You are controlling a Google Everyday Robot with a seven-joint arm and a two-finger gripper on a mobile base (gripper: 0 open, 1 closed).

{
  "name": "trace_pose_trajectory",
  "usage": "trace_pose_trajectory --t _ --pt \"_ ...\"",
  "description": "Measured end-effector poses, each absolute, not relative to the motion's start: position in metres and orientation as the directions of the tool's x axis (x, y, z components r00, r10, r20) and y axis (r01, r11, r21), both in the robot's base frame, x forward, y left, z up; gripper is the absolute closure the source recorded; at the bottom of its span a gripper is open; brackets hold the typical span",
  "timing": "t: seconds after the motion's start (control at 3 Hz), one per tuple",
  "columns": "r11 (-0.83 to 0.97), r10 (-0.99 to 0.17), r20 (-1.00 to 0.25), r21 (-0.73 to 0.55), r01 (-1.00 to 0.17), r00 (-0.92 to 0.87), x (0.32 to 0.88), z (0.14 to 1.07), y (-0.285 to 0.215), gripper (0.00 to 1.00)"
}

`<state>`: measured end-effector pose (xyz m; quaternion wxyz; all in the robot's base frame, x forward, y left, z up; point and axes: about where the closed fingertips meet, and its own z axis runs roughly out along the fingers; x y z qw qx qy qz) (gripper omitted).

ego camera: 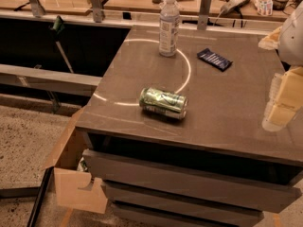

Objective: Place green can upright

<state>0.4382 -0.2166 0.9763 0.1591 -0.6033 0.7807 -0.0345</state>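
At bench [227, 112] right edge: gripper [283, 100], pale, partly out of frame; its opening cannot be told. Well left of gripper, green can [163, 102] lies on its side. Farther left and beyond, bottle [169, 26] upright.

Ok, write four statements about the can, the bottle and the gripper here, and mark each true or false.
1. The green can stands upright. False: it lies on its side.
2. The clear bottle stands upright behind the can. True.
3. The gripper holds the can. False: it is at the right edge of the view, apart from the can.
4. A dark blue packet lies to the right of the bottle. True.
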Motion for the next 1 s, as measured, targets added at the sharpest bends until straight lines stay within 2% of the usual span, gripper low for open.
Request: trace_pose_trajectory --t 0.67,1.0 --pt "0.297 -0.945 -0.206 -0.224 -0.928 -0.253 0.443 0.973 -0.205 0.00" --pt "0.380 -0.916 -0.204 -0.166 -0.910 -0.345 0.461 0.952 -0.162 0.00"
